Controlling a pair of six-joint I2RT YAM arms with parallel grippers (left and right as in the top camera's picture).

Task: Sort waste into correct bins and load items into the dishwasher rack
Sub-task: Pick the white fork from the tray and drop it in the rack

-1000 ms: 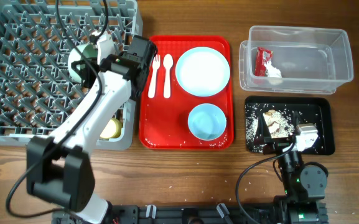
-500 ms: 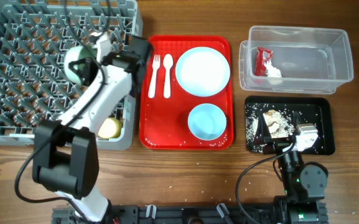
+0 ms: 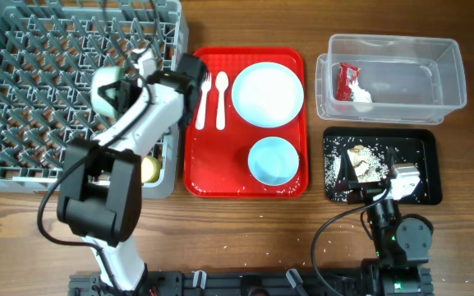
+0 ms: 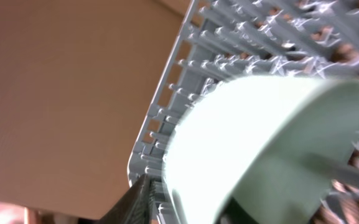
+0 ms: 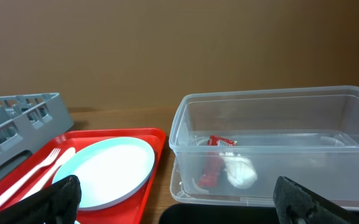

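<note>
The left arm has folded closer. The left gripper (image 3: 130, 78) is opening around a bowl (image 3: 108, 89) over the rack (image 3: 23, 99), toward three o'clock. Being tilted, the bowl could snag on the pegs and slip.

Large grey pegged dishwasher rack (image 3: 23, 99) at far left, with a small yellow-green cup (image 3: 148, 170) in its near right corner and a mint bowl (image 3: 107, 86) tipped on edge over the pegs, possibly raised off them. To its right lie a white fork (image 3: 204, 99), a spoon (image 3: 221, 99), a round pale plate (image 3: 267, 94) and an upright second bowl (image 3: 273, 159). The clear tub (image 3: 450, 78) holds a red wrapper (image 3: 347, 80) and a white tissue (image 3: 361, 97). The black tray (image 3: 430, 144) holds food scraps (image 3: 364, 163).
</note>
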